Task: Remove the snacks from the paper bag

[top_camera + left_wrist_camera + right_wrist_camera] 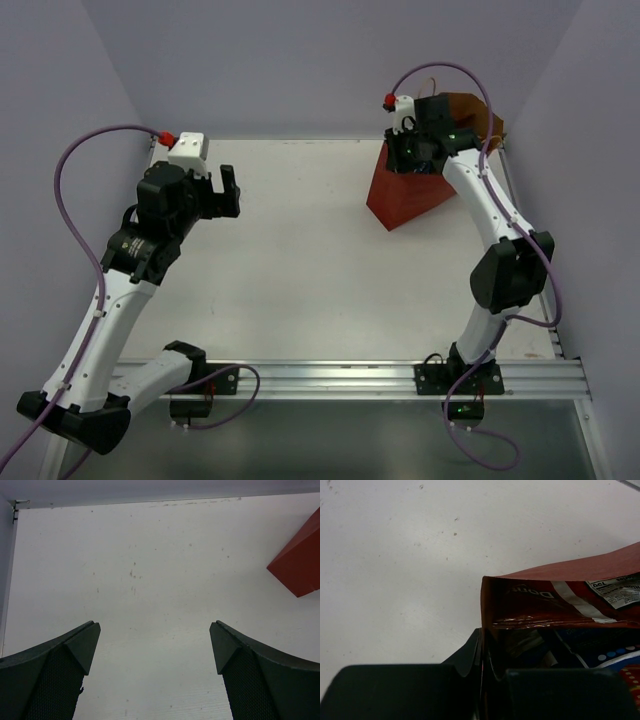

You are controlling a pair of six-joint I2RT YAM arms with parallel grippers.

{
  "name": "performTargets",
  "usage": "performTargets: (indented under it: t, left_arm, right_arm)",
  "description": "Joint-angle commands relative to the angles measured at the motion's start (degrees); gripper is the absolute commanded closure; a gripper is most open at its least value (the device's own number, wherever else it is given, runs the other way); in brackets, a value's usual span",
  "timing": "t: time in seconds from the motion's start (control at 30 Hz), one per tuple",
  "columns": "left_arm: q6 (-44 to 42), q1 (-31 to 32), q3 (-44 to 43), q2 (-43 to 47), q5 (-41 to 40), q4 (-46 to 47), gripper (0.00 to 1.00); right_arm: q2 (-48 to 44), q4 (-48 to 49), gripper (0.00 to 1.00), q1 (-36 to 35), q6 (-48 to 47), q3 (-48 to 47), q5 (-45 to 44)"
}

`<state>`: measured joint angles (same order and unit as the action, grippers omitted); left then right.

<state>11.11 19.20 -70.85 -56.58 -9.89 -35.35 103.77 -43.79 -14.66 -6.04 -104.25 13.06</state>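
At paper bag (405, 200), R claw (487, 657) down, pinching rim.

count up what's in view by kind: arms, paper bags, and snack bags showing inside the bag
robot arms: 2 (left arm, right arm)
paper bag: 1
snack bags showing inside it: 2 (red snack bag, blue-white snack bag); any others are hidden
total: 5
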Motion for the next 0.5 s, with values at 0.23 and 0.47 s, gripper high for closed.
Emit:
performTargets:
  t: [0.23, 0.47]
  left_arm:
    - [-1.53, 0.22, -1.40, 1.12, -0.48, 0.02, 0.00]
    - [-1.62, 0.22, -1.57, 1.03, 0.05, -0.15, 0.00]
  right_arm:
    - [-1.28, -0.24, 1.00, -5.47, -1.87, -0.43, -3.30]
    - [-2.60, -0.42, 1.00, -12.41, -0.20, 1.24, -3.39]
